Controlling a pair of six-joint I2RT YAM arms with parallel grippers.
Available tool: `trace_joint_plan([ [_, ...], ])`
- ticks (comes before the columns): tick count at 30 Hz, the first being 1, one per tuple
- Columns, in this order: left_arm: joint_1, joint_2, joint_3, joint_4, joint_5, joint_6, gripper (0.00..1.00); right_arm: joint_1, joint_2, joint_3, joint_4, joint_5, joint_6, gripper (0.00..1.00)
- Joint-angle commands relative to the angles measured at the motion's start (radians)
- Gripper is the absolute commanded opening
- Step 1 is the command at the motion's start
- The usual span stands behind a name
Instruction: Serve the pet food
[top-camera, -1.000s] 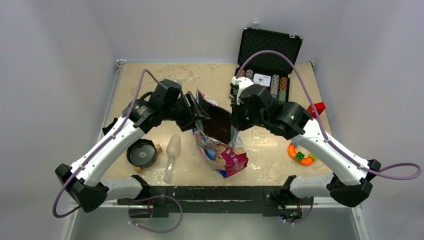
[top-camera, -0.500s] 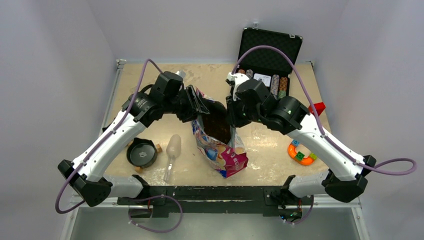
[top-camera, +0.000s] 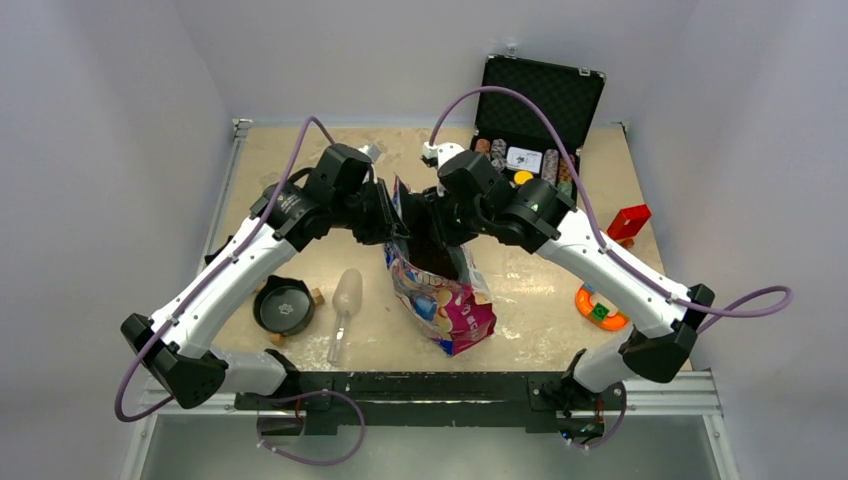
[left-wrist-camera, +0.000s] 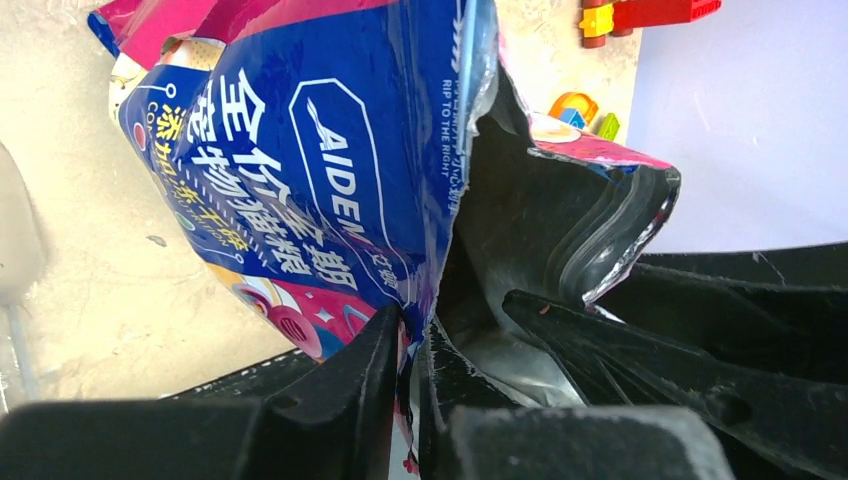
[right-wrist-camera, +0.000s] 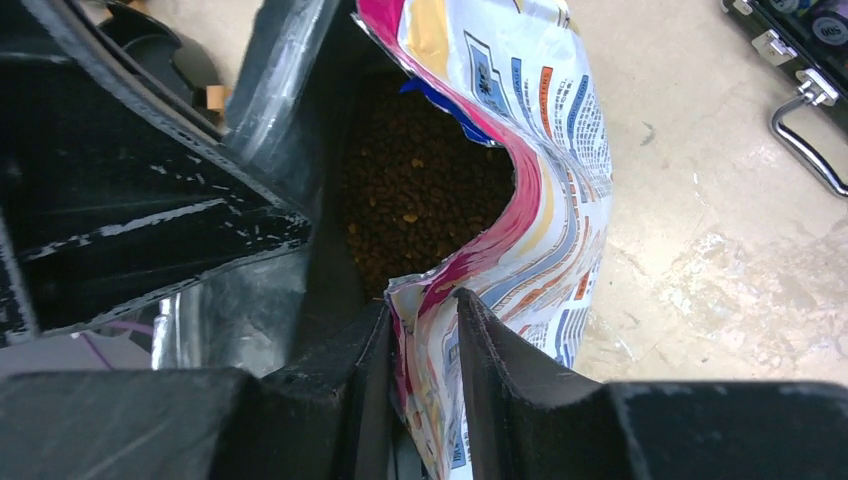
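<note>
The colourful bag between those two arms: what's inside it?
Dark-brown kibble pellets lie in the bag, with a few lighter bits among them. How deep they go is hidden by the bag walls, pinched at the rim by the left gripper, with the right gripper's fingers open around it.

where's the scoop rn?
Top view: the scoop lies on the table left of centre, near the front edge, between the black bowl on its left and the food bag on its right.
</note>
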Motion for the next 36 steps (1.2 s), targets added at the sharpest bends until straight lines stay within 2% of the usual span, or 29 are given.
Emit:
trace_joint_plan([
  [1, -0.005, -0.017, 0.038, -0.027, 0.007, 0.134, 0.11, 0.001, -0.003, -0.007, -0.008, 0.115, -0.007, 0.32],
  [4, -0.005, -0.018, 0.043, -0.043, 0.02, 0.19, 0.01, 0.0, 0.041, 0.06, -0.075, 0.206, -0.002, 0.36],
  [9, -0.003, 0.007, 0.113, -0.073, 0.066, 0.268, 0.0, -0.001, 0.105, 0.121, -0.165, 0.236, 0.027, 0.39],
  [13, -0.003, 0.026, 0.164, -0.076, 0.097, 0.316, 0.0, -0.001, 0.161, 0.251, -0.234, 0.214, 0.049, 0.26],
  [16, -0.003, 0.002, 0.129, -0.013, 0.129, 0.317, 0.0, -0.002, 0.243, 0.38, -0.342, 0.227, 0.089, 0.22],
  [17, -0.003, -0.011, 0.11, 0.01, 0.138, 0.317, 0.0, -0.003, 0.262, 0.398, -0.362, 0.227, 0.1, 0.17],
  [19, -0.002, -0.021, 0.098, 0.034, 0.142, 0.318, 0.0, -0.004, 0.276, 0.4, -0.367, 0.202, 0.117, 0.07],
  [22, 0.001, -0.012, 0.122, 0.016, 0.137, 0.322, 0.0, -0.004, 0.26, 0.367, -0.346, 0.16, 0.149, 0.0],
  [26, 0.001, -0.006, 0.136, -0.008, 0.119, 0.28, 0.0, -0.006, 0.176, 0.215, -0.247, 0.167, 0.153, 0.0],
  [27, 0.003, -0.007, 0.14, -0.017, 0.114, 0.258, 0.03, -0.007, 0.148, 0.171, -0.216, 0.167, 0.14, 0.0],
  [28, 0.003, -0.008, 0.146, -0.028, 0.095, 0.232, 0.15, -0.011, 0.122, 0.12, -0.182, 0.161, 0.125, 0.0],
  [29, 0.004, -0.015, 0.154, -0.037, 0.084, 0.201, 0.23, -0.021, 0.097, 0.105, -0.17, 0.148, 0.115, 0.0],
  [31, 0.005, -0.03, 0.175, -0.046, 0.048, 0.157, 0.33, -0.083, 0.035, 0.066, -0.144, 0.1, 0.112, 0.0],
  [34, 0.005, -0.055, 0.211, -0.077, -0.024, 0.114, 0.39, -0.208, -0.113, -0.04, -0.025, -0.063, 0.095, 0.0],
  [36, 0.006, -0.065, 0.238, -0.106, -0.068, 0.09, 0.41, -0.264, -0.167, -0.058, 0.006, -0.107, 0.081, 0.0],
])
